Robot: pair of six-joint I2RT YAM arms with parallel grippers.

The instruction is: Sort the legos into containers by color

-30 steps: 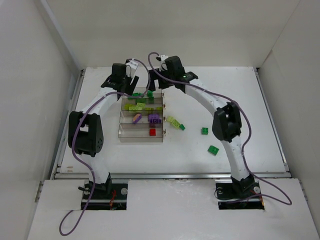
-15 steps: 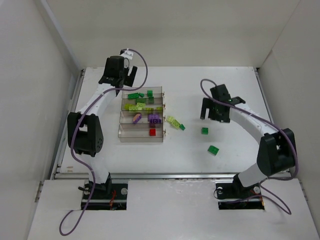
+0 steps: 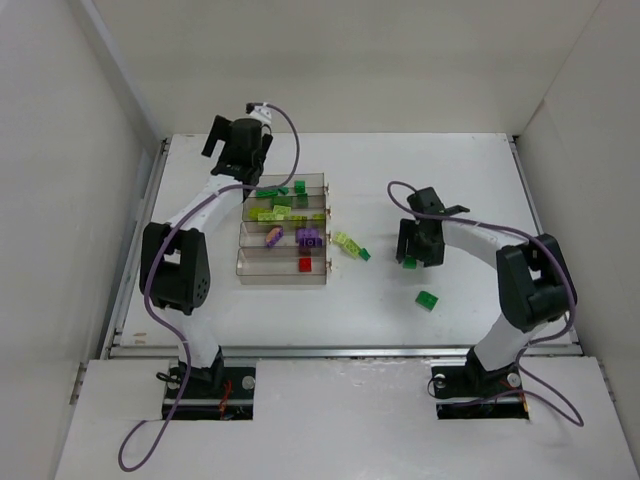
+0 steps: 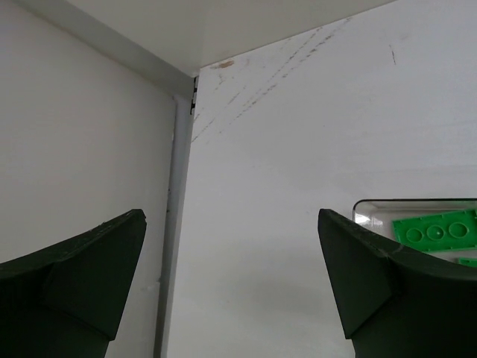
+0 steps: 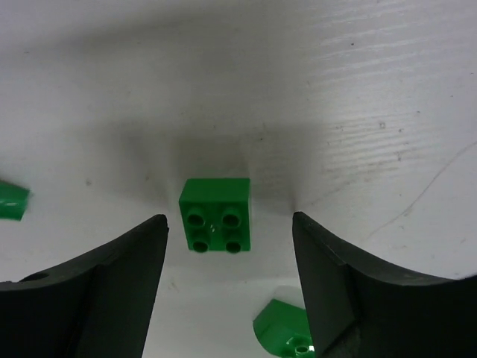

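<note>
The left end effector [image 3: 240, 150] hangs over the counter [image 3: 200, 300] just off the far left corner of the tray [image 3: 262, 268]. Its dark, wedge-shaped fingers [image 4: 89, 261] are spread wide with nothing between them. Its wrist view shows what the overhead one does not: the seam where the white side wall meets the counter, faint scuff lines on the matte surface, and the tray's clear rounded corner with a flat green plate [image 4: 436, 231] inside, round marks on its face.

From above, the tray reads as four long, clear bins joined side by side. The dark green bricks [image 3: 272, 190] are in the farthest, the yellow-green bricks [image 3: 270, 213] next, the purple bricks [image 3: 305, 237] in the third, and a red brick [image 3: 305, 264] alone in the nearest. Just right of the tray a loose yellow-green brick [image 3: 345, 241] and a small dark green brick [image 3: 364, 254] lie close together on the counter.

The right end effector [image 3: 410, 255] is down at the counter, straddling a green four-stud brick [image 5: 216, 216]. It is partly open, with a gap showing on each side, so it grips nothing. The brick is glossy and square; any mark on its studs is too blurred to read. This wrist view also catches a green piece [image 5: 13, 201] at its left edge and a rounded green piece [image 5: 287, 339] at the bottom. Overhead, another green brick [image 3: 427, 299] lies nearer the arm bases.
</note>
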